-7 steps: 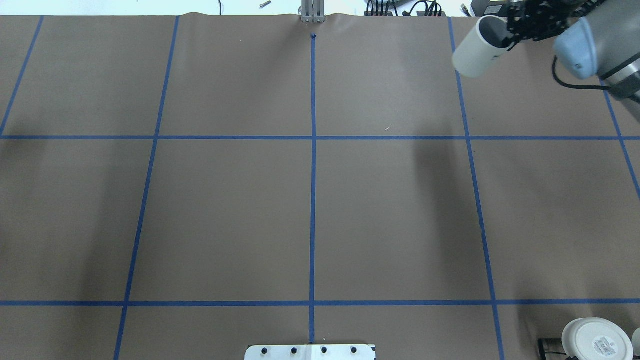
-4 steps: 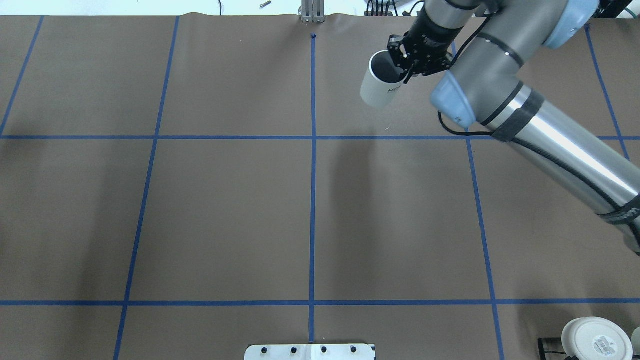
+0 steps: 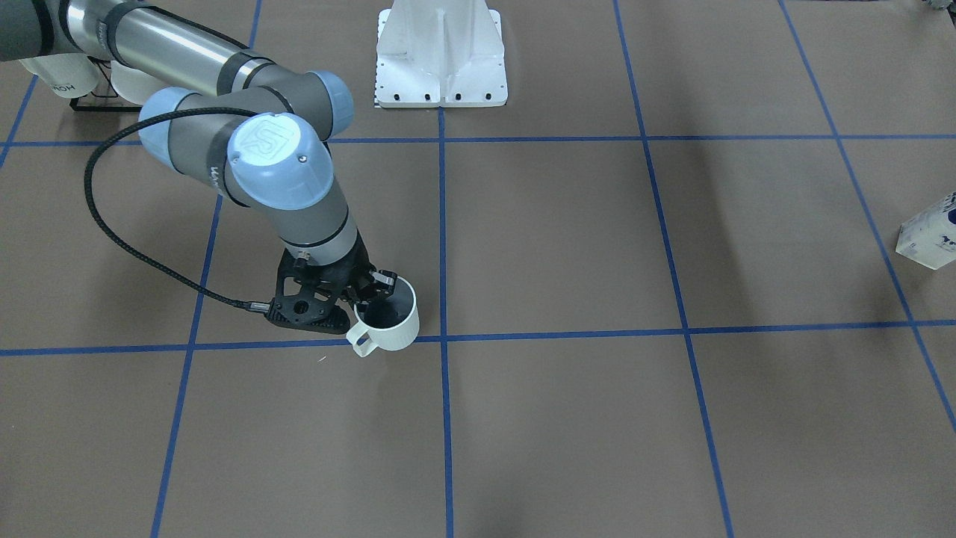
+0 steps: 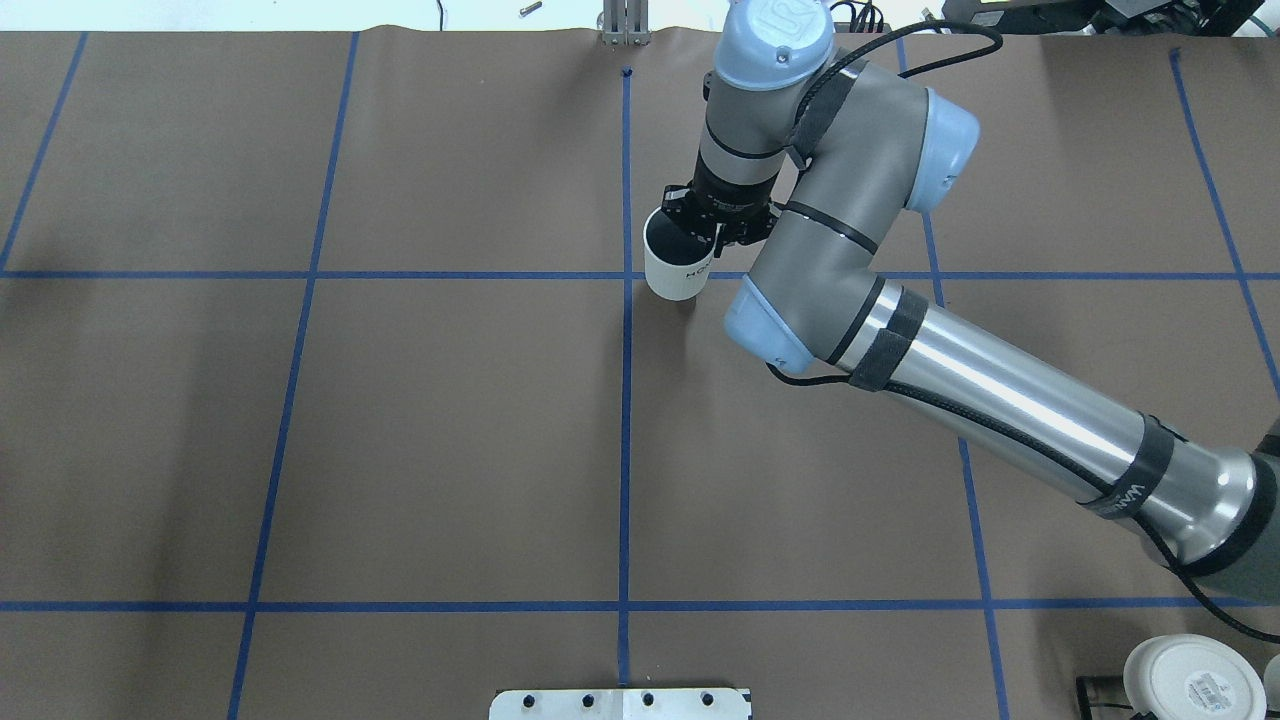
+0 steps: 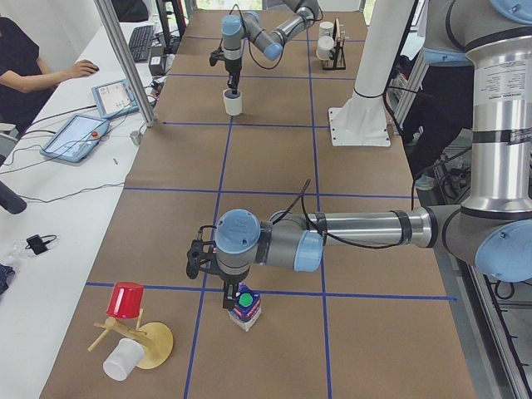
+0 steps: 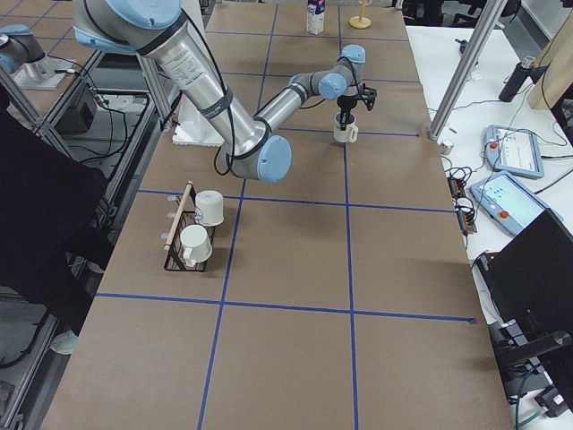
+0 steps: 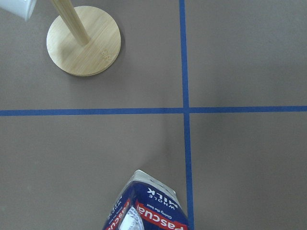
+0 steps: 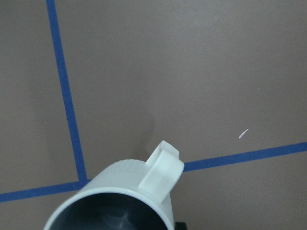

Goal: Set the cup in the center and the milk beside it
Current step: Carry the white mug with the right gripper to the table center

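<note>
In the overhead view the brown paper [image 4: 450,430] ends along the top of the frame, just behind the right arm's wrist. The white robot base [image 4: 620,703] sits at bottom centre and an upturned white cup [image 4: 1190,680] bearing a barcode label at lower right, both well apart from the work. The right pincer [image 3: 371,294] is clamped on the cup [image 4: 675,265], one finger inside the dark rim and one outside, with the handle pointing toward the front camera. The cup is upright, over the horizontal tape line just right of the center [image 4: 627,275]. You cannot tell whether its base touches the paper. Dark letters on its wall start "HO". The milk [image 7: 148,206] reads "WHOLE MILK" upside down in the left wrist view, above a red band. It stands beside a tape crossing at the table's near end in the left side view, with the left pincer [image 5: 227,298] just beside its green cap. You cannot tell how that pincer's jaws stand.
</note>
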You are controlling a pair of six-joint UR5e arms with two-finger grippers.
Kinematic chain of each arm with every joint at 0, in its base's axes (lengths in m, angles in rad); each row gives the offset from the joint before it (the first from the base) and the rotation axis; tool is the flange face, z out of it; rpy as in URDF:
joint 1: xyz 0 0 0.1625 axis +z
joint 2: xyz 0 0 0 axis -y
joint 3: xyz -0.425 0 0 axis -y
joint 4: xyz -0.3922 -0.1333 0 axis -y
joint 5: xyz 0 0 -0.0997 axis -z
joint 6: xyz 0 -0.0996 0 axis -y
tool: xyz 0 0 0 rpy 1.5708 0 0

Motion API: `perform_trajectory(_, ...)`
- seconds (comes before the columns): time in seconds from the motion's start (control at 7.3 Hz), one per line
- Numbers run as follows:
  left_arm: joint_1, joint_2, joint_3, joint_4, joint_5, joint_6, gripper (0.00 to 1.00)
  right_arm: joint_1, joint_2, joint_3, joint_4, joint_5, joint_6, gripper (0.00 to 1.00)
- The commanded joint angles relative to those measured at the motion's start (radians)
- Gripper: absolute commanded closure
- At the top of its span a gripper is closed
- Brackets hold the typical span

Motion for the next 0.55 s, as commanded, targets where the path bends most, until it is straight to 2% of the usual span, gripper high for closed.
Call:
perform_trajectory(0.0, 0.0, 0.0, 0.001, 0.0, 0.0, 0.0, 0.02, -0.016, 0.031, -0.044, 0.007, -0.006, -0.002, 1.0)
perform_trajectory(0.27, -0.001, 0.002, 0.004, 0.0, 0.0, 0.0, 0.02, -0.016, 0.03, -0.045, 0.01, -0.007, -0.007, 1.0)
perform_trajectory(0.41, 0.0, 0.0, 0.006, 0.0, 0.0, 0.0, 0.02, -0.016, 0.027, -0.055, 0.039, -0.007, 0.002, 0.64)
